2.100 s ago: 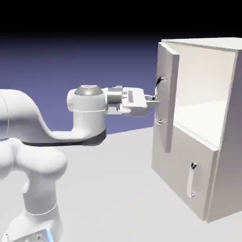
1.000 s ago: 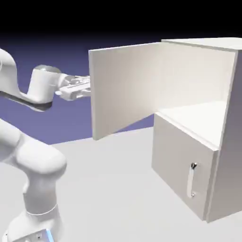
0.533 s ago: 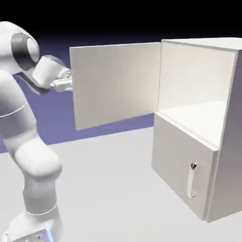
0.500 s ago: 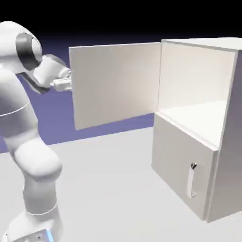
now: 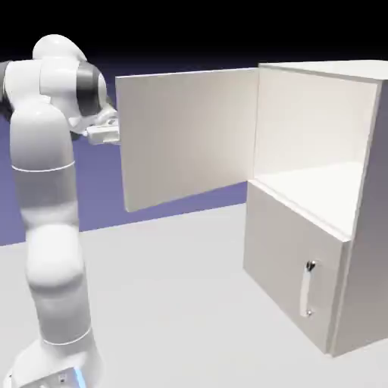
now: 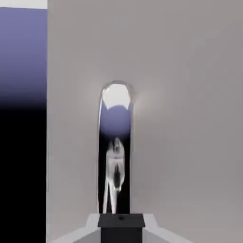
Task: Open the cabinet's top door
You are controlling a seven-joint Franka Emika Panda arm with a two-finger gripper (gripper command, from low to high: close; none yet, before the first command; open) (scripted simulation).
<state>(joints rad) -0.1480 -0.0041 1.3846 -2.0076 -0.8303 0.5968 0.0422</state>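
Top door is standing swung wide off the cabinet, free edge far from the front. My fingers are pinching shut on its handle. Opening looks finished; next I'm letting go, backing away.

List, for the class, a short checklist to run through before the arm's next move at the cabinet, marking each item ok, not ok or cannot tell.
1. Top door swung wide, upper compartment of the cabinet exposed: ok.
2. Gripper at the door's free edge, shut: ok.
3. Bar handle straight ahead in the hand view: ok.
4. Handle actually clamped between the fingers: cannot tell.
5. Lower door shut: ok.
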